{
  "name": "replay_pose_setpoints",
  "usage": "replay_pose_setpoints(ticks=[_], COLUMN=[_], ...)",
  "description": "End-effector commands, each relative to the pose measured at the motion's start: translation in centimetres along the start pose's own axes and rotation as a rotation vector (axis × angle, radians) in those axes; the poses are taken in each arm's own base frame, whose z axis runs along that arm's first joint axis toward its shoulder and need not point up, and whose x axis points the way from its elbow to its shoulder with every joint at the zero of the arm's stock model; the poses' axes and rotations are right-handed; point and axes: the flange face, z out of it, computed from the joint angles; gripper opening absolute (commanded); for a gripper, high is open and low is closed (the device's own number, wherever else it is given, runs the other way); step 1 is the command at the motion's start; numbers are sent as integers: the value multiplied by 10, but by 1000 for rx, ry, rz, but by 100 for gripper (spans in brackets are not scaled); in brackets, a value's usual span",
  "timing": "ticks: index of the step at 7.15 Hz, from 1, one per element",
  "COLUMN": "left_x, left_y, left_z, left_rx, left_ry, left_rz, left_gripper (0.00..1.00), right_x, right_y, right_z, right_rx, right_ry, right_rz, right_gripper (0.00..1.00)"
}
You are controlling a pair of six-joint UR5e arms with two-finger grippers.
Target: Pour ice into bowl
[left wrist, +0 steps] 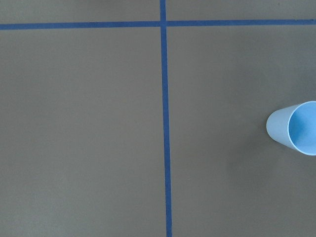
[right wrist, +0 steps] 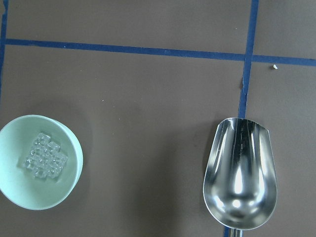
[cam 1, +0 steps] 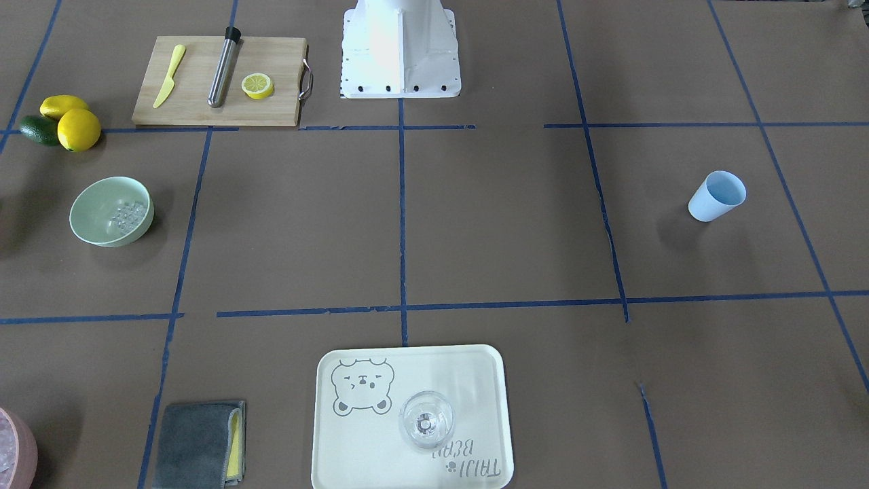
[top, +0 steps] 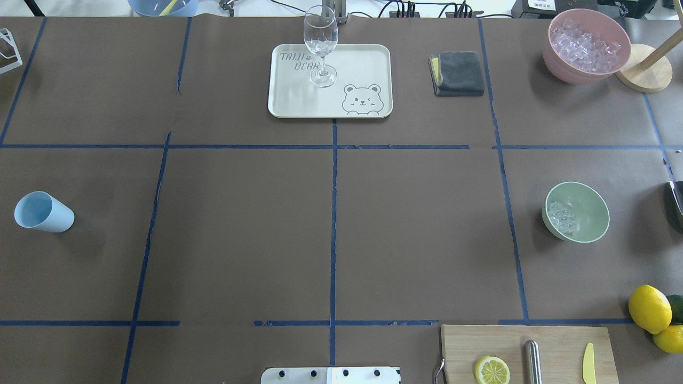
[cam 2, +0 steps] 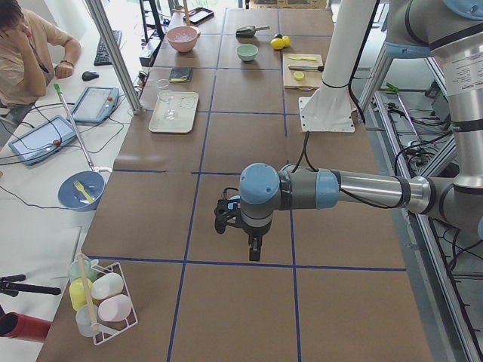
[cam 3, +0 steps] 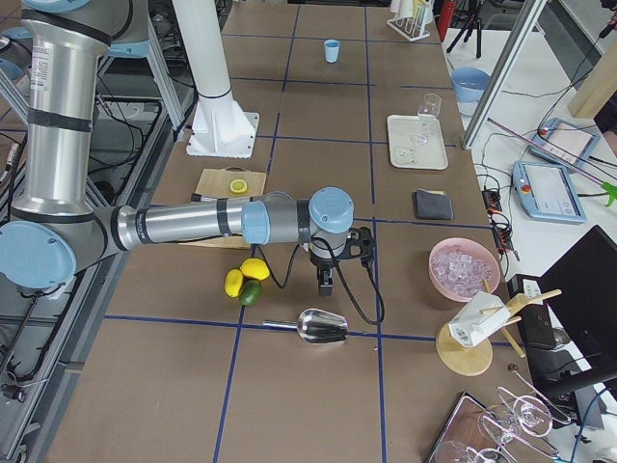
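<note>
- Brown paper crossed by blue tape lines covers the worktop [top: 240, 240].
- The bowl [top: 576, 212] sits upright near the worktop's right edge, about midway between the robot's edge and the far edge.
- The ice [top: 562, 217] lies in a small heap inside the bowl, in the middle of its bottom.
- A light blue cup [top: 44, 212] stands near the left edge, well apart from the bowl.
- A metal scoop [right wrist: 240, 173] lies hollow side up beside the bowl, towards the right edge and not touching it.
- The left gripper [cam 2: 255, 253] hangs pointing down above the left half of the worktop. It shows only in the side view, so I cannot tell how wide its jaws stand, but it holds nothing.
- The right gripper [cam 3: 326, 285] hangs pointing down above the right half, near the scoop. I cannot tell how wide its jaws stand either, but it is empty too.
- A tray [top: 368, 58] at the far edge carries a wine glass [top: 321, 45].
- A pink bowl [top: 560, 66] stands in the far right corner.
- Two lemons [top: 649, 309] lie in the near right corner, with a green fruit, perhaps a lime, beside them.
</note>
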Motion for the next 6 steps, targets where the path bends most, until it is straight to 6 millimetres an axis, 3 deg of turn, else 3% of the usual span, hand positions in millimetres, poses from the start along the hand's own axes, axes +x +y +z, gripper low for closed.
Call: replay_pose_setpoints(ticks=[1, 2, 3, 6], left_x=[-7, -12, -12, -13], left_y=[7, 5, 0, -6], left_z=[8, 12, 12, 12], left_rx=[-18, -26, -24, -23], left_ry=[5, 0, 0, 0], left_rz=[-14, -23, -22, -21], left_gripper=[100, 100, 100, 100], right_x=[0, 1, 13, 20], right_y=[3, 2, 9, 19], right_z=[-1, -3, -1, 11], right_rx=[2, 13, 26, 5], right_ry=[6, 39, 134, 136], right_rz=[-12, -38, -69, -91], right_gripper=[100, 100, 100, 100])
